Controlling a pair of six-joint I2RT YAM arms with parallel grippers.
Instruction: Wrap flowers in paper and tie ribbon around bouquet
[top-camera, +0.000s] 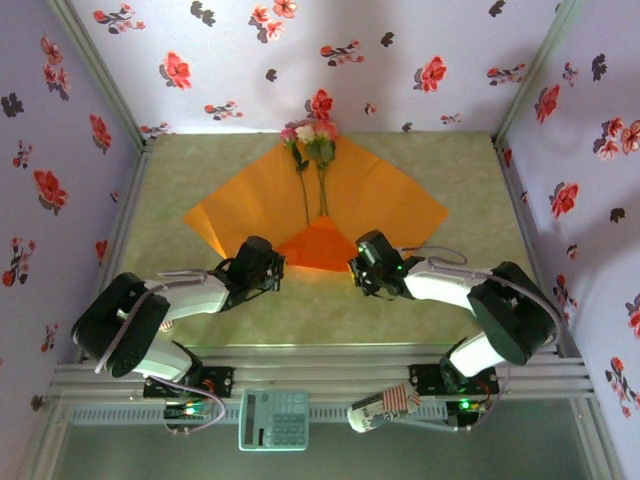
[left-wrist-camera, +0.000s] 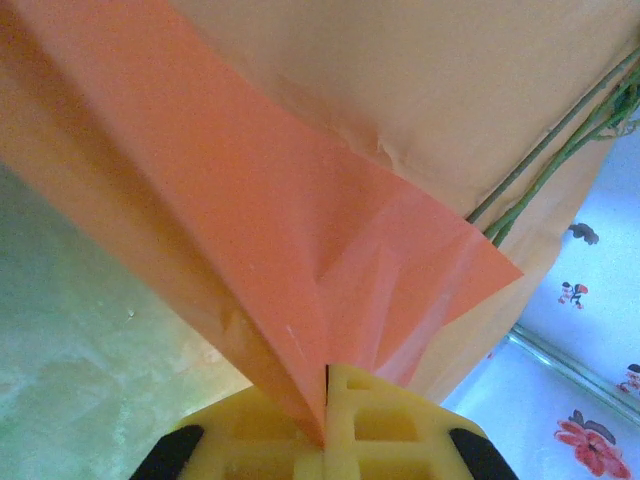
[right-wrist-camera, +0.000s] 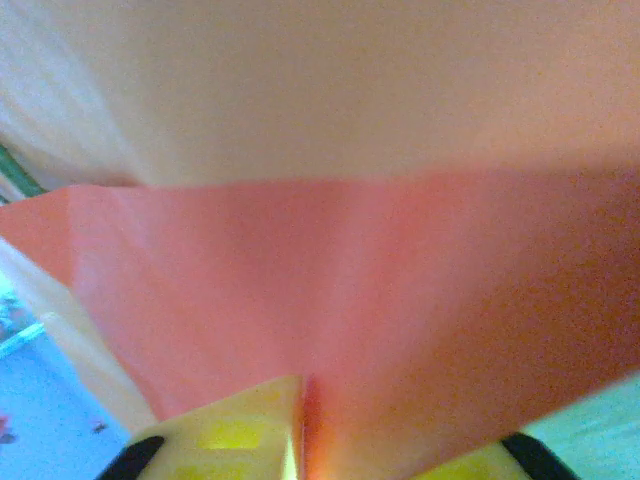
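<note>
Lying flat on the green table (top-camera: 470, 170), the orange paper (top-camera: 390, 200) has its near corner folded over the stems (top-camera: 323, 190). The flowers (top-camera: 312, 140) rest along its middle, heads at the far edge. The left gripper (top-camera: 278, 264) is pinched tight on that folded corner and the right gripper is still closing on it, 1 on each side.

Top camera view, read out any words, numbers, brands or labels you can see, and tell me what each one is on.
No text can be read.
calculator: key markings are too small and blurred to read.
red-and-white striped cylinder: any print is too blurred to read.
orange paper: no lettering.
wallpaper: flower prints, no words.
</note>
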